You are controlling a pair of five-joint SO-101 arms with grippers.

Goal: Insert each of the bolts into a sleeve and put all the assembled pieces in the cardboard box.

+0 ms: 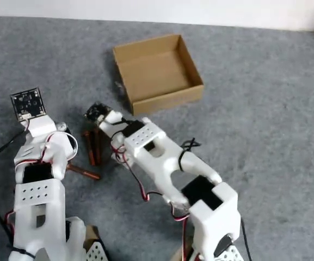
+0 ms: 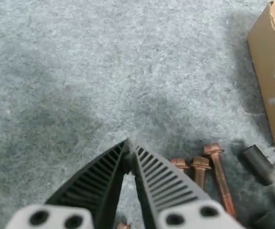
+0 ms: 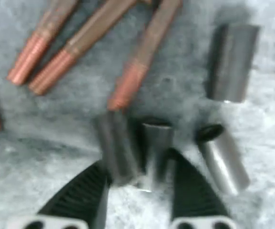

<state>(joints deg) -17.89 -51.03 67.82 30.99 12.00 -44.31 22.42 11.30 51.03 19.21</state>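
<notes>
Several copper bolts [image 1: 92,147] lie side by side on the grey carpet between the arms, and one more bolt [image 1: 84,172] lies apart near the left arm. Beyond them stands the cardboard box [image 1: 189,93]. My right gripper [image 3: 138,162] is open and low over the carpet, with two dark sleeves [image 3: 118,150] lying between its fingers. Another sleeve [image 3: 223,160] lies just outside one finger and a further sleeve [image 3: 232,62] lies beyond, by the bolts' threaded ends [image 3: 127,88]. My left gripper [image 2: 129,145] is shut on nothing, hovering beside the bolt heads [image 2: 200,164].
The box wall [image 2: 270,71] shows past a sleeve [image 2: 255,161] in the left wrist view. Bare carpet spreads to the right of the box [image 1: 265,109] and ahead of the left gripper. Both arm bases stand at the near edge.
</notes>
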